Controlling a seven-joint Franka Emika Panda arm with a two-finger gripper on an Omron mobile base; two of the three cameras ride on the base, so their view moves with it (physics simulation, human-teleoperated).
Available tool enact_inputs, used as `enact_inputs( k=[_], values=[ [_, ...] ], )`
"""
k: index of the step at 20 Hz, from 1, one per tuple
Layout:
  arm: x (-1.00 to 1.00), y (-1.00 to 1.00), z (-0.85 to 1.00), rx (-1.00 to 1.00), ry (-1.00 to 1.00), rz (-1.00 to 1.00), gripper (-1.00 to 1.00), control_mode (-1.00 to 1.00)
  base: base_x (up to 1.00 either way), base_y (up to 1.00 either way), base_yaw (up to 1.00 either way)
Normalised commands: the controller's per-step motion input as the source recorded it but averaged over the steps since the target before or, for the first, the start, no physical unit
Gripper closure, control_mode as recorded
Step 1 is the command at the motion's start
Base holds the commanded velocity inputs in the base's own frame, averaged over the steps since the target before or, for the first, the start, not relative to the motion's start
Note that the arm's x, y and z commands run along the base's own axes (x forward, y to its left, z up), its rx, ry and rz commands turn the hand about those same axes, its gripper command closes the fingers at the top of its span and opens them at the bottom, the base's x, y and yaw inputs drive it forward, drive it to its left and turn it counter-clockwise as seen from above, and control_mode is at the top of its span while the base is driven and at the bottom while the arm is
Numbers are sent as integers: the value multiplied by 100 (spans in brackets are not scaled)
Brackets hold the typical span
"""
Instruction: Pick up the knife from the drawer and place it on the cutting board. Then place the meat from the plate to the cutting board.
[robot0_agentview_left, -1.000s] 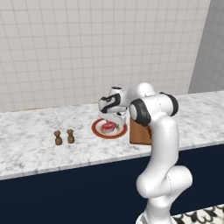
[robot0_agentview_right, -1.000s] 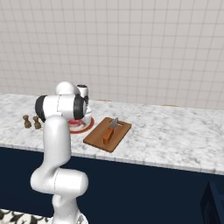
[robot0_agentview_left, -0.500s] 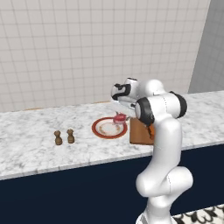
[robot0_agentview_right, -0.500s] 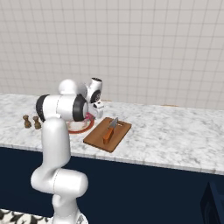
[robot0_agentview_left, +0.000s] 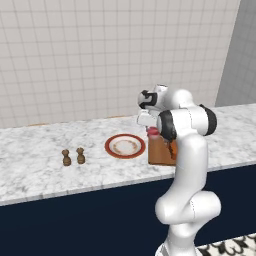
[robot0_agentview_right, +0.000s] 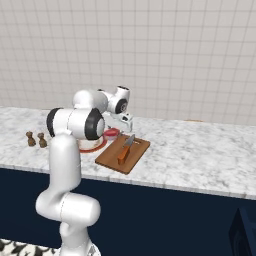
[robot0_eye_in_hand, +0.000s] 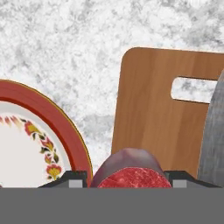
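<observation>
While the end effector (robot0_eye_in_hand: 127, 180) grips the meat (robot0_eye_in_hand: 130, 171), the cutting board (robot0_eye_in_hand: 157, 118) lies below.

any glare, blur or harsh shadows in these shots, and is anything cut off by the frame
Left base view: flat even light, no glare, only a soft shadow under the plate. Right base view: sharp, the knife reads clearly on the cutting board. Hand view: crisp, but the meat in the gripper is cropped at the bottom and the knife blade by the right edge.
</observation>
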Motion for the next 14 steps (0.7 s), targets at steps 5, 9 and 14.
enact_inputs(
  k=[5,9,14],
  values=[
    [-43,10,0,-14,-13,2,100,-100,0,0,0],
    [-74,14,-7,-9,-13,2,100,-100,0,0,0],
    [-59,-1,-12,5,-2,8,100,-100,0,0,0]
  ],
)
